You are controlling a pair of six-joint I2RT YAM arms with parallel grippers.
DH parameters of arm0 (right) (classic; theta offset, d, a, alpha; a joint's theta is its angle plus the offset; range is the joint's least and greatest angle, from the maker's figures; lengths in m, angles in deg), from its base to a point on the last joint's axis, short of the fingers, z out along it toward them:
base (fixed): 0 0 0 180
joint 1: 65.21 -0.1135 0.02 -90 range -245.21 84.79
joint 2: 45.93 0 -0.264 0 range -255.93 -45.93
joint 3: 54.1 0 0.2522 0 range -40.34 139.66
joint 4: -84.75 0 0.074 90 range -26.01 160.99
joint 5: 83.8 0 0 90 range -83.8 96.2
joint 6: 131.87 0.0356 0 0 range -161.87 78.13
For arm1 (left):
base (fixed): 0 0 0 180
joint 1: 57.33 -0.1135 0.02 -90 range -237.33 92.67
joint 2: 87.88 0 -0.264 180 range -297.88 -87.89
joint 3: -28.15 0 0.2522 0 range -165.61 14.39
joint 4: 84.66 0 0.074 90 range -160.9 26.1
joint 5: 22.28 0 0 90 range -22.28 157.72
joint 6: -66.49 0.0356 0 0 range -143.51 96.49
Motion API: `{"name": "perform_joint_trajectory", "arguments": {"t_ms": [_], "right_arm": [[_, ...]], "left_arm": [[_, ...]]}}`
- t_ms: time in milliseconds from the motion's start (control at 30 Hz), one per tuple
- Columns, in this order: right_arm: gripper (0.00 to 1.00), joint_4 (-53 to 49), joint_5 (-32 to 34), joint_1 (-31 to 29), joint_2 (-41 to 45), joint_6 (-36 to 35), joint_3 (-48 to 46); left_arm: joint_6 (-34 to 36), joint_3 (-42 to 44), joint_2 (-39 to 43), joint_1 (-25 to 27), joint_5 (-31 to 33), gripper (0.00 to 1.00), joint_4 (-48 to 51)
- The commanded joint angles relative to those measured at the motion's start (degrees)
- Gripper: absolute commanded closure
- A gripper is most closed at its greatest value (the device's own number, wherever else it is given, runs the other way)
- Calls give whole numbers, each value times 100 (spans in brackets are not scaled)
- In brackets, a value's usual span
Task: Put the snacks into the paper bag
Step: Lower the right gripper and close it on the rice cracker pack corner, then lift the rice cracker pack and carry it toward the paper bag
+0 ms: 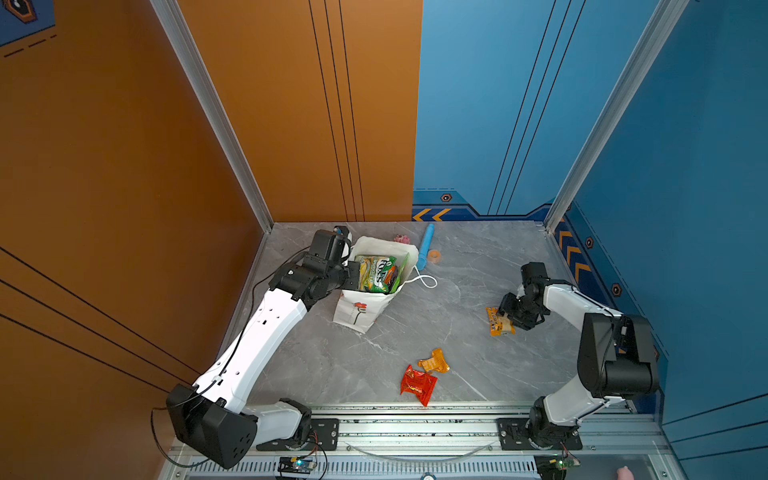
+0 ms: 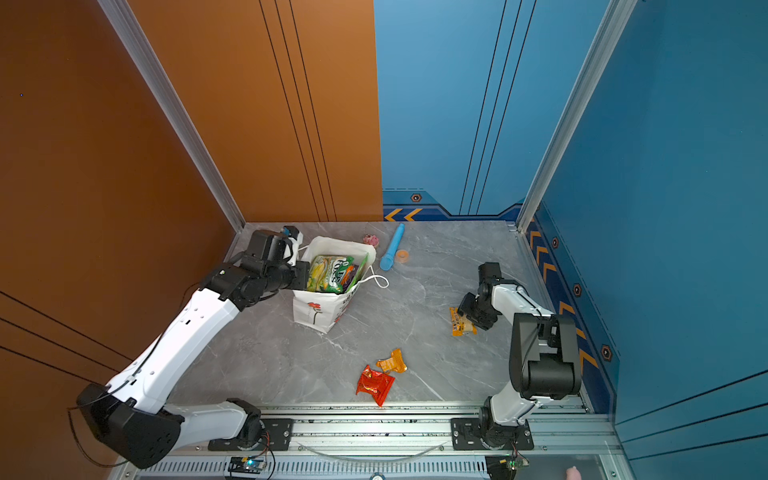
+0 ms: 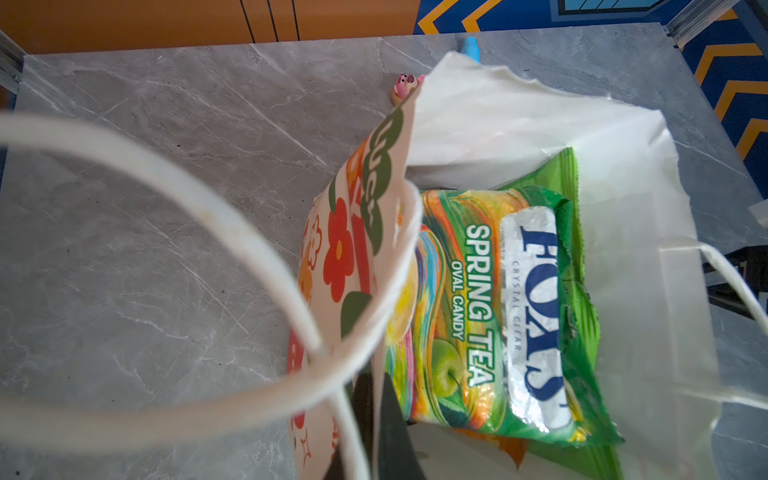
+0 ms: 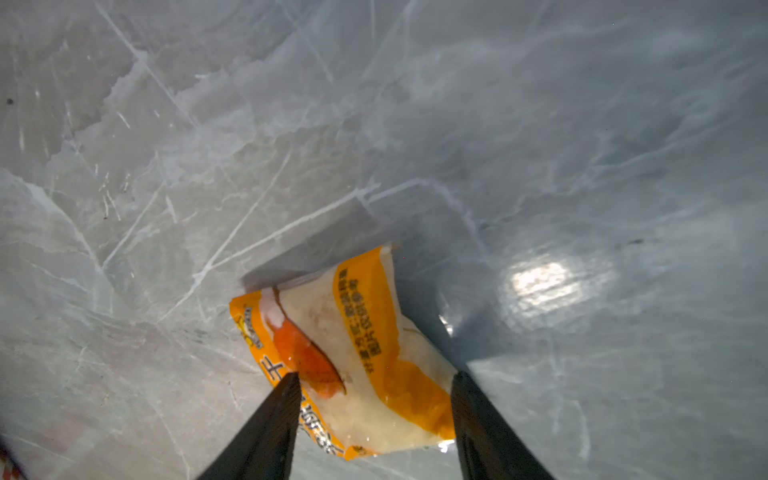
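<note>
— At the left of both top views: status of the left gripper [image 1: 352, 277]?
— Fully closed. Its black fingers [image 3: 390, 432] pinch the left wall of the paper bag [image 1: 357, 309], with the paper between them. The bag stands upright on the grey table [image 1: 478, 257], toward the back left, mouth open.
— Contents?
— A green FOX'S pack [image 3: 498, 311] lies uppermost in the mouth. Edges of other packs show beneath it, too covered to identify. One white cord handle [image 1: 426, 282] hangs over the right rim onto the table.
— Items behind the bag?
— A pink toy [image 1: 401, 239], a blue tube [image 1: 426, 247] and a small orange ring [image 1: 434, 256], all outside the bag.
— Snacks outside?
— Three. A red packet [image 1: 417, 384] and a small orange packet [image 1: 434, 361] lie just beside each other near the front edge, centre. An orange-and-white packet [image 4: 361, 353] lies well to the right.
— Right gripper [image 4: 376, 378]?
— Jaws partly apart, one finger on each side of the orange-and-white packet, tips at its edges. The packet's far end sits raised off the table. Whether the fingers bear on it firmly cannot be determined.
</note>
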Motion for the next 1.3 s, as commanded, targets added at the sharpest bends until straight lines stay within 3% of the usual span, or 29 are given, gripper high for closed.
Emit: {"name": "perform_joint_trajectory", "arguments": {"t_ms": [0, 667, 1267], "right_arm": [[43, -50, -341, -157, 194, -107, -278], [82, 184, -400, -490, 876, 164, -733], [95, 254, -341, -587, 1674, 394, -894]], "left_arm": [[131, -19, 123, 0, 72, 100, -347], [141, -19, 123, 9, 80, 100, -343], [142, -22, 132, 20, 80, 100, -341]]}}
